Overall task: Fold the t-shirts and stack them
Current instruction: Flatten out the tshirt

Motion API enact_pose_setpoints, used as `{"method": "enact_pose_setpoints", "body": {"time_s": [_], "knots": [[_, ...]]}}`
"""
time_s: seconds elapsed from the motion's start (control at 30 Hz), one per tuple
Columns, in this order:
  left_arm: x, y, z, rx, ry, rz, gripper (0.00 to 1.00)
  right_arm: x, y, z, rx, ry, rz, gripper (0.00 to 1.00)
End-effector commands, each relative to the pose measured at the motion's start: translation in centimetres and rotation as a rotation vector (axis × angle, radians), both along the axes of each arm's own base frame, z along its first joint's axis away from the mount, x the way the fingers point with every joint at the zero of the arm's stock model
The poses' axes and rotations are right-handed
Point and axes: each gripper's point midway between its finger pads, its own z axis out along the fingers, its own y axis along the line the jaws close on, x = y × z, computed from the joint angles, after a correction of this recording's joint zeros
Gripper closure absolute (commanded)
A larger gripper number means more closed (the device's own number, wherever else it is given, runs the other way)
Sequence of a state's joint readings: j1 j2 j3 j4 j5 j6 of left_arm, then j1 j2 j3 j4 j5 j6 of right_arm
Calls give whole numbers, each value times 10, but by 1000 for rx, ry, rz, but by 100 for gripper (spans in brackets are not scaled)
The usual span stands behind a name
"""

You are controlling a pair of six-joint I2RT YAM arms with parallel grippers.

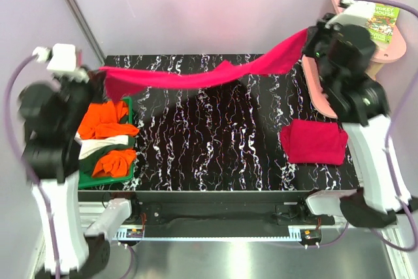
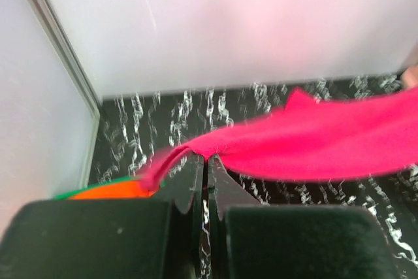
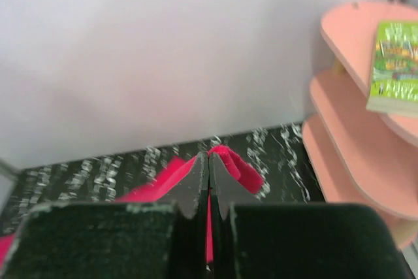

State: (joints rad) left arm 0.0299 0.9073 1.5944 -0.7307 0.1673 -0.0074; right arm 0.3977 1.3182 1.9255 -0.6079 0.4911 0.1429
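Black marbled counter (image 1: 215, 155) lies beneath a crimson shirt (image 1: 196, 78) stretched in the air from side to side. The left jaws are clamped on its left end and the right jaws on its right end. A second crimson shirt (image 1: 315, 142) lies folded at the counter's near right. Orange and white shirts (image 1: 104, 121) are heaped in a green tray (image 1: 129, 106) at the left.

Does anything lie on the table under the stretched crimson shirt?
Nothing visible under the stretched shirt: the folded crimson shirt lies nearer on the right, the green tray at the left edge.
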Motion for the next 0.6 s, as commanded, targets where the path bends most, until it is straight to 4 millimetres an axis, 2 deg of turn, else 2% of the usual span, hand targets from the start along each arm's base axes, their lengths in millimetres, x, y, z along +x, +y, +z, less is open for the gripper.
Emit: {"method": "enact_pose_setpoints", "body": {"time_s": [0.0,0.07,0.17,0.27,0.33,0.43,0.53,0.57], "knots": [[-69,-9,47,44,-164,-48,100,-79,-30,88,49,-237,-26,100],[-86,-9,55,51,-185,-45,100,-89,-33,99,71,-264,-18,100],[-112,-7,79,58,-258,-26,100,-100,-38,117,93,-307,-13,100],[-120,-7,88,57,-268,-27,100,-104,-38,131,115,-340,-4,100],[-119,-10,89,52,-262,-45,100,-107,-41,137,124,-353,-11,100],[-105,-12,79,43,-219,-57,100,-97,-39,130,109,-331,-29,100],[-83,-13,57,36,-150,-66,100,-72,-29,111,74,-279,-49,100],[-69,-12,43,39,-120,-68,100,-56,-23,98,57,-248,-56,100]]}}
